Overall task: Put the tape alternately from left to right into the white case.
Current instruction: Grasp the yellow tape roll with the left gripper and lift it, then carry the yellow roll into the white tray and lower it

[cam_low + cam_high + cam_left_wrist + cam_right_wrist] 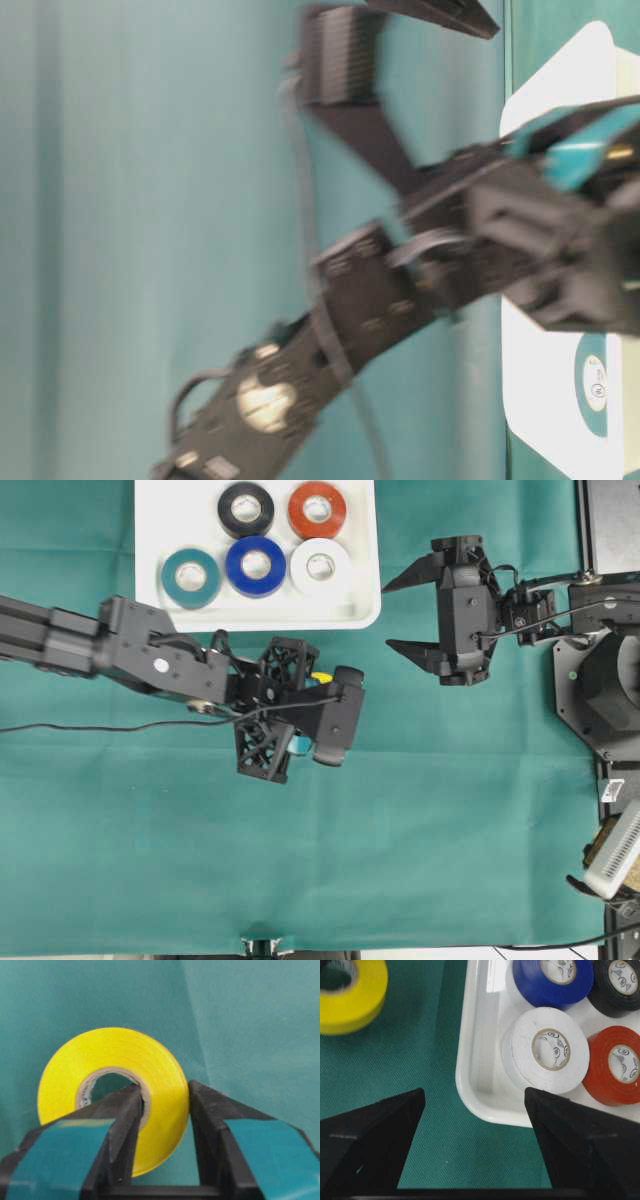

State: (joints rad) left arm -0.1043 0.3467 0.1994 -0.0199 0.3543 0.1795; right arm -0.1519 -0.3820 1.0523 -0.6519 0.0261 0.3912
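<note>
My left gripper (164,1087) is shut on the yellow tape (115,1060): one finger is inside the core and the other presses the outer face, with the roll above the green cloth. From overhead this gripper (312,710) is just below the white case (368,605), and only a sliver of yellow (318,677) shows. In the case lie the black (246,508), red-orange (317,509), teal (191,577), blue (255,565) and white (320,566) rolls. My right gripper (387,616) stands open and empty beside the case's right corner (470,1050), close to the white roll (545,1050).
The right arm's base (600,680) and a dark panel (610,520) fill the right edge. A white block (615,850) lies at the lower right. The green cloth ends at the table's front edge (300,950). The table-level view is blurred, filled by the left arm (380,300).
</note>
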